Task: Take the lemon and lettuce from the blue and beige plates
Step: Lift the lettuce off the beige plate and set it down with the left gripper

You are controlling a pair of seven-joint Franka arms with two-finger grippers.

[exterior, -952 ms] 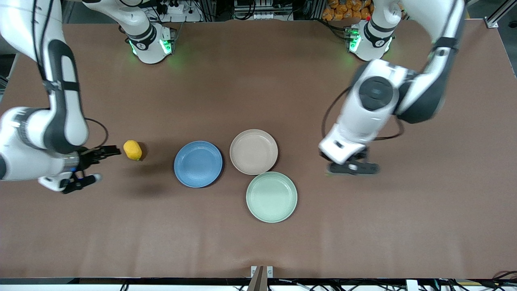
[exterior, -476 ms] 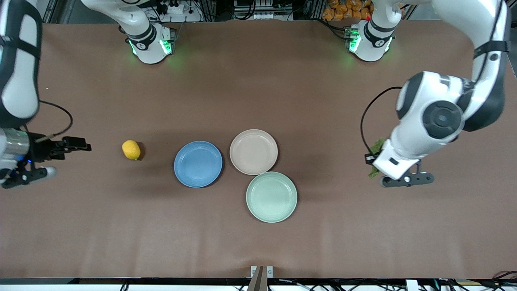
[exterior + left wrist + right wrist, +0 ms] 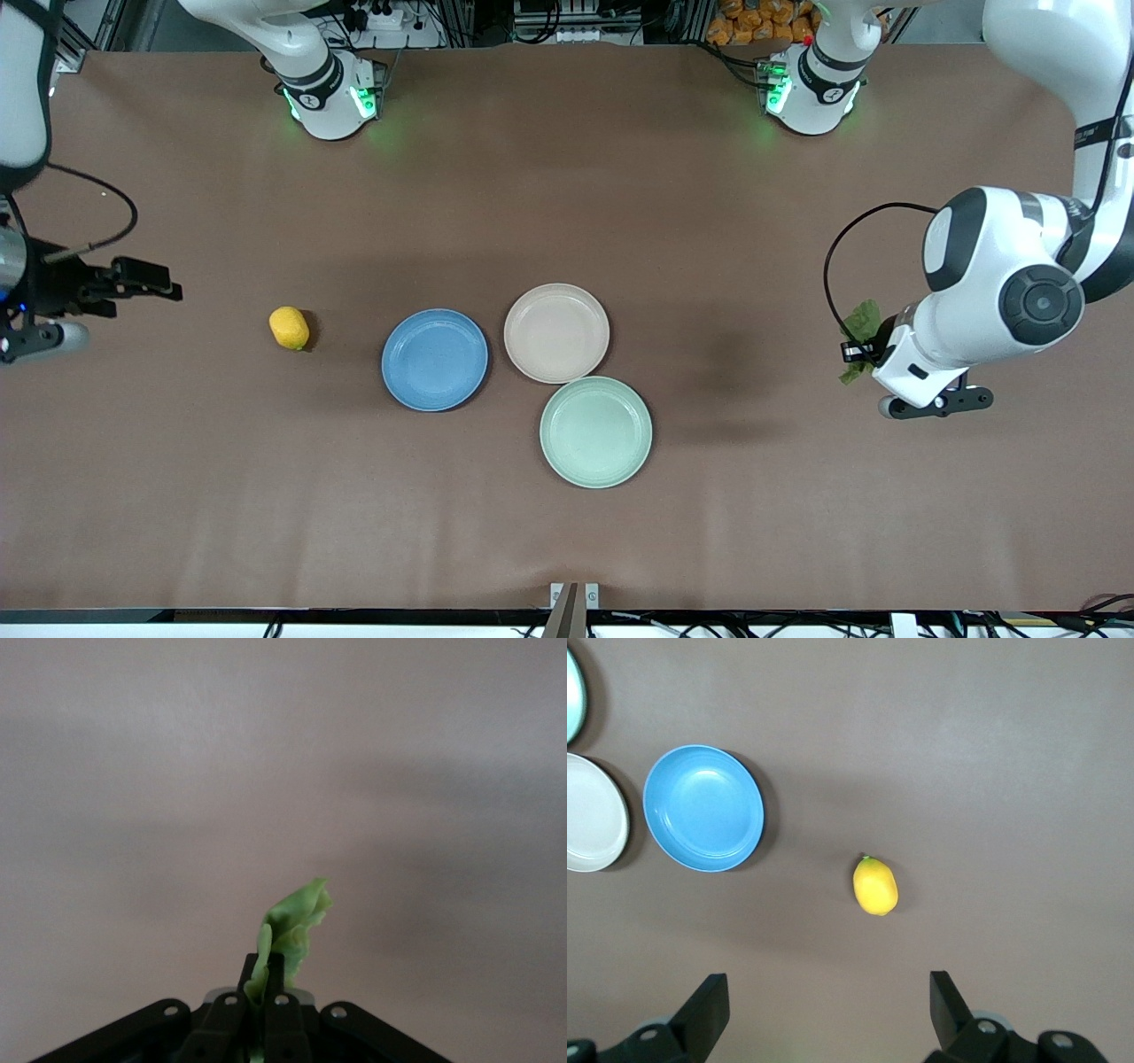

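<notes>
The lemon [image 3: 290,328] lies on the bare table, beside the blue plate [image 3: 434,359] toward the right arm's end; it also shows in the right wrist view [image 3: 875,886]. The blue plate and the beige plate [image 3: 556,332] hold nothing. My right gripper [image 3: 128,312] is open and empty, apart from the lemon, at the right arm's end of the table; its jaws stand wide in the right wrist view [image 3: 828,1001]. My left gripper [image 3: 855,352] is shut on the lettuce [image 3: 864,317] over bare table toward the left arm's end. The left wrist view shows the leaf [image 3: 297,921] pinched between the fingers [image 3: 264,973].
A pale mint-green plate [image 3: 595,431] holding nothing sits nearer to the front camera than the beige plate, touching it. The blue plate [image 3: 703,808] and the beige plate [image 3: 594,813] also show in the right wrist view. The brown table [image 3: 567,177] runs wide around the plates.
My left arm has carried the lettuce away from the plates toward the left arm's end. My right gripper has drawn back from the lemon toward the right arm's end. The lemon has stayed put.
</notes>
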